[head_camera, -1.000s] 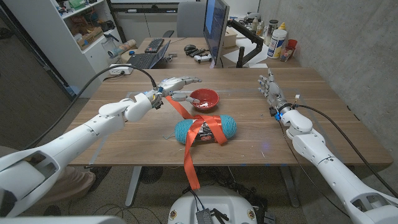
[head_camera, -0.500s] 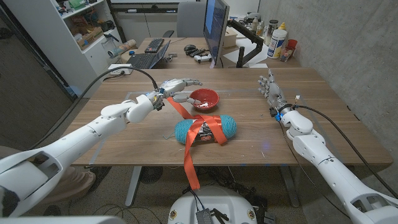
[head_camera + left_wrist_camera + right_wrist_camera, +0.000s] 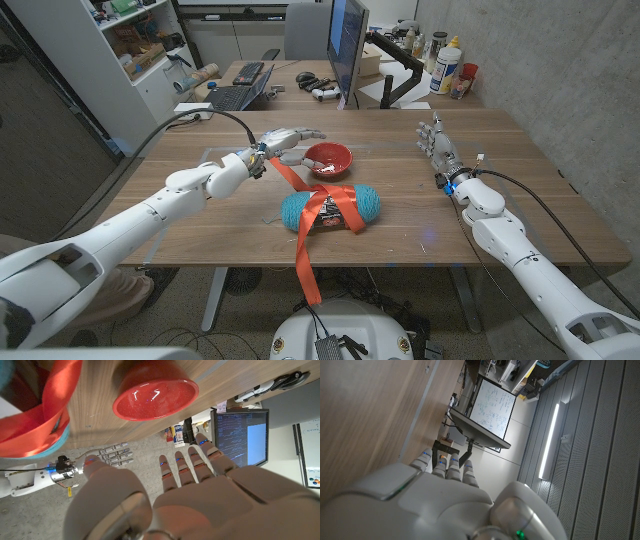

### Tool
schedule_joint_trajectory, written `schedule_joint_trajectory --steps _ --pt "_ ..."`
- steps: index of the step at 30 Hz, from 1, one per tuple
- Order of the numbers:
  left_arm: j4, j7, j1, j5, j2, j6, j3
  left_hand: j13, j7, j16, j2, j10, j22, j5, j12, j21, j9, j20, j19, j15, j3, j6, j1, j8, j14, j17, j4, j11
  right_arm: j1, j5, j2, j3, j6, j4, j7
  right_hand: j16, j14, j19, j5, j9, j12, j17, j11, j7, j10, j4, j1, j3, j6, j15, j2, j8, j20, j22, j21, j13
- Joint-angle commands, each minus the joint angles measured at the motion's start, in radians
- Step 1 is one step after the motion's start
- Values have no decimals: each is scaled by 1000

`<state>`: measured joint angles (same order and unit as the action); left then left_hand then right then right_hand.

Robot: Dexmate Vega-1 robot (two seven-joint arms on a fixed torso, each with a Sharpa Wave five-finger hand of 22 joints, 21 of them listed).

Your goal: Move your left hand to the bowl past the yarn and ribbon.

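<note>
Glossy red round bowl [image 3: 328, 158] toward table's far edge, just beside spread, empty left hand [image 3: 285, 141]; teal yarn skein [image 3: 330, 209], orange ribbon [image 3: 309, 225] nearer front edge.

- My left hand [image 3: 285, 140], upper middle of the head frame, is pale grey; my arm behind it is white.
- The bowl [image 3: 328, 158] beside it is glossy red.
- The yarn [image 3: 330, 209], centre frame, is teal.
- The ribbon [image 3: 308, 250] draped across it is bright orange-red.
- The table [image 3: 520, 190] is brown woodgrain.
</note>
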<state>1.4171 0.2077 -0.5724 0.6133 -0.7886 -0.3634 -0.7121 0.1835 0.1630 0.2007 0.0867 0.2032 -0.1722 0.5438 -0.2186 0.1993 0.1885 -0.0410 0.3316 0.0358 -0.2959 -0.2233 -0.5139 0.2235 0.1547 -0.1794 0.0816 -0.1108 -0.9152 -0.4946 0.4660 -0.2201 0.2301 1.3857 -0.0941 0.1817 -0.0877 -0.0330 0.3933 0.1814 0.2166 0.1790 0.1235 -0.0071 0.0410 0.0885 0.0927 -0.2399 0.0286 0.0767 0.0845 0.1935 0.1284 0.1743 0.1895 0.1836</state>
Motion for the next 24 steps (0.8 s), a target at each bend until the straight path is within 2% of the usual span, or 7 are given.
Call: schedule_joint_trajectory --steps 1,11,24 --pt "-14 1 -9 -9 7 14 -9 6 5 -5 -3 0 -3 6 2 -4 3 -67 -9 108 -6 2 -6 -4 10 -1 -3 -7 5 1 1 -4 5 -11 -10 0 -10 -3 4 4 0 2 8 2 -3 3 -4 -1 3 -1 0 -3 -4 4 5 4" --pt "-34 1 -2 -14 15 16 -19 6 6 -9 -4 -7 -3 7 7 -8 3 -63 -18 108 -8 1 -3 -6 3 -1 -6 -3 11 5 -4 -11 0 -17 -7 -1 -12 -5 4 4 0 2 9 2 -2 3 -4 0 3 -2 1 -3 -3 4 4 4" --pt "-96 0 44 -7 45 -6 -48 6 20 -12 -5 -17 -3 9 12 -9 4 -61 -23 112 -11 13 0 -14 -3 -1 -9 -17 28 10 -12 -19 -5 -24 -5 0 -13 -8 4 3 0 1 14 7 -3 4 -3 2 1 3 5 -4 0 4 3 3"
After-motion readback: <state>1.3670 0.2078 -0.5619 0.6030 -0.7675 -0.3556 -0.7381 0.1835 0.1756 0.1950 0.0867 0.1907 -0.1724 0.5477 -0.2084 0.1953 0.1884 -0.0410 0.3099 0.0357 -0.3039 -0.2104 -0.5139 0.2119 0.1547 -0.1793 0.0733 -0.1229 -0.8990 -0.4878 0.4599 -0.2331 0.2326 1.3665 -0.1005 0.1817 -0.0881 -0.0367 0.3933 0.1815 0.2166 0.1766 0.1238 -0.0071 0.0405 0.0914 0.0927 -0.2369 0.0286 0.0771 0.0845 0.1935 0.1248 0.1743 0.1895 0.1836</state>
